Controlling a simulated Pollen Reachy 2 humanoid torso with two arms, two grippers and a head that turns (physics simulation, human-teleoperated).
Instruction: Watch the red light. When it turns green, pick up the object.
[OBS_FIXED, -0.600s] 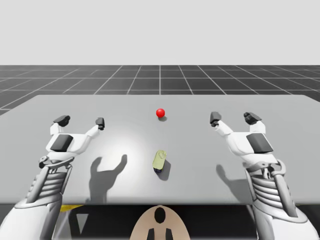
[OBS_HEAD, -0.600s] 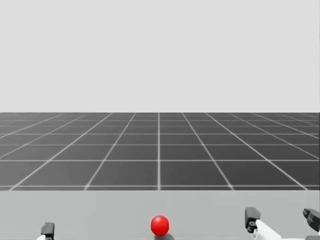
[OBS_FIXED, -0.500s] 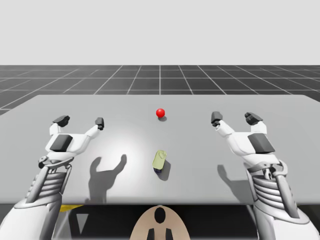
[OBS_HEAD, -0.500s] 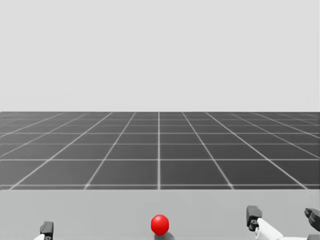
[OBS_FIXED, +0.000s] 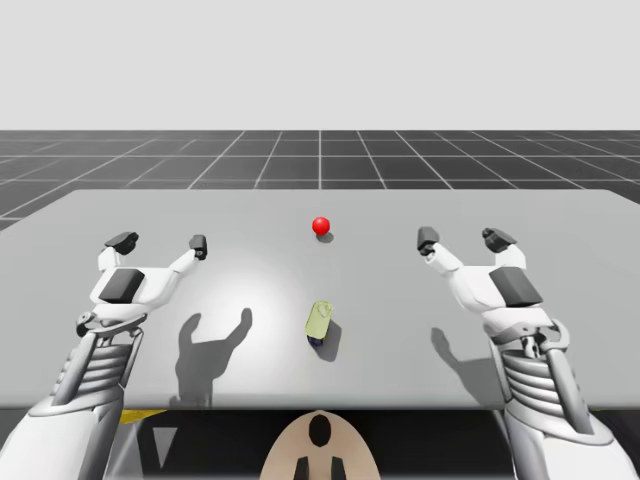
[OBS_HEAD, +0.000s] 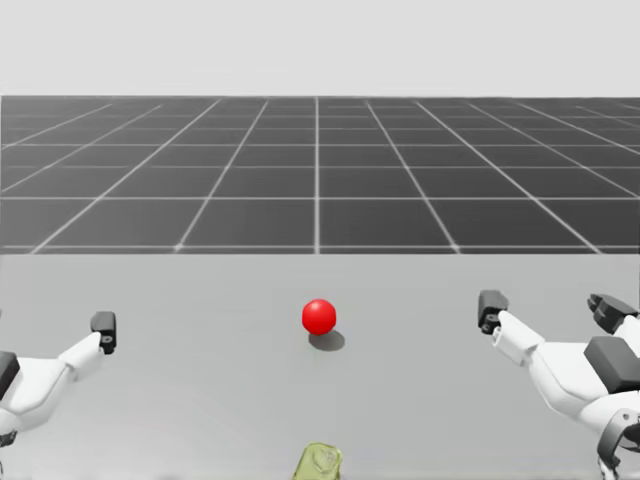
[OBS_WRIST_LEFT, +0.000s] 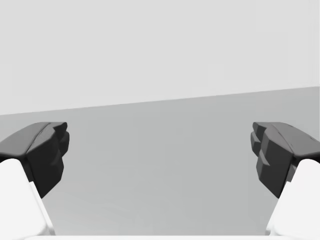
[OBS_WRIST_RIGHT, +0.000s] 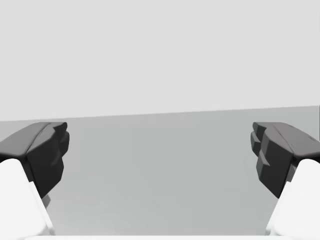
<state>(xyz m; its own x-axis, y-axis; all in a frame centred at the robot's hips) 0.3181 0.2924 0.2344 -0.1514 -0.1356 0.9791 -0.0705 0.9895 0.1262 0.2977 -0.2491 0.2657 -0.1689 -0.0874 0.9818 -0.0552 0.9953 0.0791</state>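
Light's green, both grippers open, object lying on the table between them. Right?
Wrong on the light: it is red, as the high view shows. The left gripper and right gripper are open, and the object lies on the table between them.

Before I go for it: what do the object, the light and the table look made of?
Object: pale olive, matte, dark at its near end; perhaps plastic or card, hard to tell.
Light: smooth red ball, evenly bright, like plastic or glass.
Table: plain grey, smooth, no grain; material open.
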